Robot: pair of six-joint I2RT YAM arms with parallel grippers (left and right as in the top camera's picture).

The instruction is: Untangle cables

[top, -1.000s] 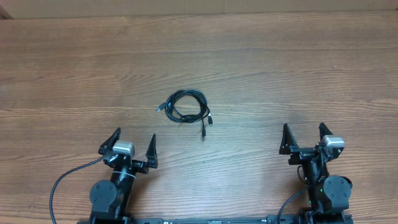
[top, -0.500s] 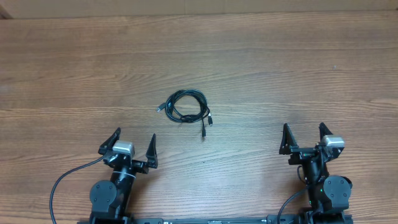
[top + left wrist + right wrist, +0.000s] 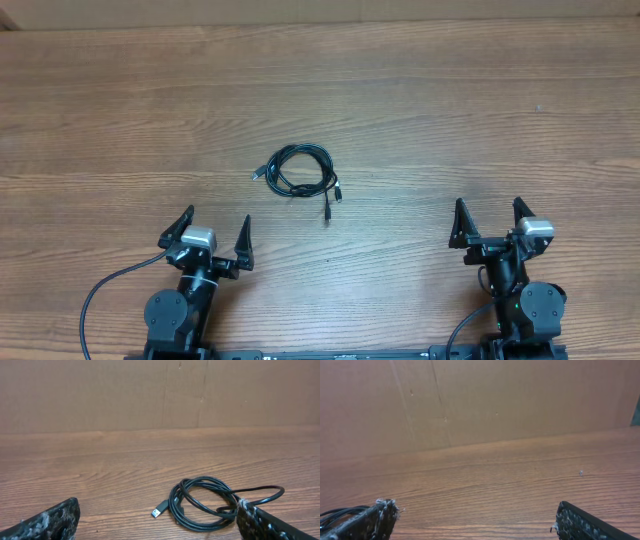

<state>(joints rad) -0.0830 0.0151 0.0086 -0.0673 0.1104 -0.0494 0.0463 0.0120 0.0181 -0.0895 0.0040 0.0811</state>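
**Untangling not yet begun.**
At the near edge, the left hand [image 3: 217, 216] at 7 o'clock and the right hand [image 3: 488, 205] at 5 o'clock stood wide and empty; beyond them, the cables [image 3: 300, 172] lay untouched in one coiled bundle near the centre of the desk [image 3: 450, 100].

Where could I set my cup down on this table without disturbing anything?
The whole far half beyond the cables is bare wood, as is the stretch between them and the right arm's fingers. Tightest: between the cables and the left arm's fingers.
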